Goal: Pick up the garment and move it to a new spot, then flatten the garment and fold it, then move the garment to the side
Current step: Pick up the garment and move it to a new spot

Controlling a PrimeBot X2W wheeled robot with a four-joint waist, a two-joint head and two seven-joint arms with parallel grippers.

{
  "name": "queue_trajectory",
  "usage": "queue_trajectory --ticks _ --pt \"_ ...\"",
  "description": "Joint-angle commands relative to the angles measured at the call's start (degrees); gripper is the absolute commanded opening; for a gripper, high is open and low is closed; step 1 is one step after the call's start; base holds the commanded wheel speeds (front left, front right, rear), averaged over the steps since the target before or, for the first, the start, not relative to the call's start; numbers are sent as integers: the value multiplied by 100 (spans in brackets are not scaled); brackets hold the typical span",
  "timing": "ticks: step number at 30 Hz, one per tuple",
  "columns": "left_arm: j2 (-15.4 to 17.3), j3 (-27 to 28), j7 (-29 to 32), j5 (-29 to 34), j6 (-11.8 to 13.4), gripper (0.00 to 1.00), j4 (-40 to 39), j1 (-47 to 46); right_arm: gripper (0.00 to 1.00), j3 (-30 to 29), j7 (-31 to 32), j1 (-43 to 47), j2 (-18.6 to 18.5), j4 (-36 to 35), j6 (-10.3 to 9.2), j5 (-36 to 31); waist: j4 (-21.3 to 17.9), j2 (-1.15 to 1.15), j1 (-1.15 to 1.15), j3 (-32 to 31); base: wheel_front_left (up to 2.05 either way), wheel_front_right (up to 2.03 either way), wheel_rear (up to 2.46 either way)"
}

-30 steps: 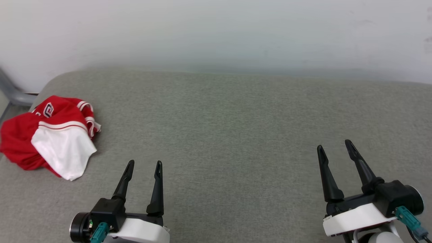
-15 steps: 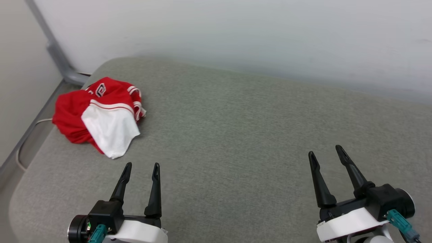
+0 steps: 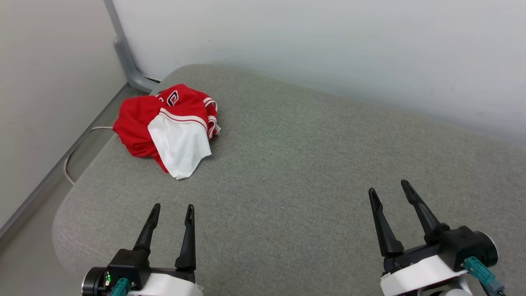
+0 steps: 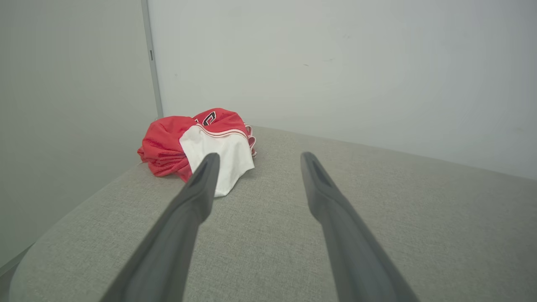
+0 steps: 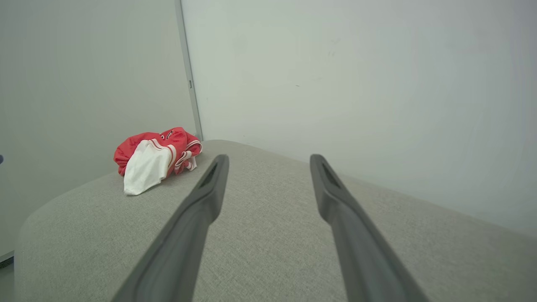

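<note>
You were looking down on a wide grey fabric cushion [image 3: 287, 185] set against a pale wall [image 3: 328, 49]. The shirt [image 3: 172, 123] lay in a crumpled heap near the cushion's far left corner, close to its left edge. It was mostly bunched red cloth, with a white sleeve draped over the front and red-and-white striped trim along the sleeve's seam. A scrap of black lettering with a white outline showed on top of the heap, too folded for you to read.

Your left gripper [image 3: 171, 209] sat at the lower left of the head view, its two dark fingers spread apart with nothing between them, pointing toward the wall. The shirt was ahead of it, not touching. Your right gripper [image 3: 388, 187] sat at the lower right, its fingers spread just as wide and holding nothing, over bare cushion and well apart from the shirt.

A grey post [image 3: 123, 53] ran up the corner of the wall behind the shirt. A pale cable [image 3: 78, 144] looped on the floor to the left of the cushion.
</note>
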Motion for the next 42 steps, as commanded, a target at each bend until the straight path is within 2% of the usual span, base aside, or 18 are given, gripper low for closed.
queue_trajectory --ticks 1,7,14,19,24,28,34,38,42 --pt "-5 16 -16 25 6 100 -8 52 100 9 -12 63 15 8 -4 21 29 0 0 -8 0 0 0" --pt "-6 48 -16 20 33 100 -52 45 100 31 -12 30 15 1 -4 19 54 0 0 23 0 0 0" --pt "-5 108 -16 -89 134 100 -62 13 100 32 -12 -42 14 -28 -4 -35 -94 0 0 164 0 0 0" --pt "-5 398 -16 -320 231 100 -56 -227 100 56 -12 -173 13 -119 -4 -249 -261 0 0 484 0 0 0" --pt "23 885 -15 -349 -5 100 400 -844 100 46 -12 -353 -95 -346 -4 -443 -419 0 0 989 0 0 0" --pt "446 1026 206 -462 -250 100 1385 -1676 100 92 -11 -465 -239 -609 -4 -535 -556 0 0 1433 0 0 0" --pt "1362 896 1829 -836 -515 100 2444 -3001 100 151 -12 -681 -424 -995 -4 -607 -782 0 0 2043 0 0 0" --pt "1934 726 2887 -1206 -551 100 2794 -3680 100 205 -12 -837 -482 -1202 -4 -627 -943 0 0 2385 0 0 0" --pt "2282 473 3735 -1766 -560 100 2977 -4171 100 263 -12 -941 -497 -1301 -4 -678 -1101 0 0 2622 0 0 0"
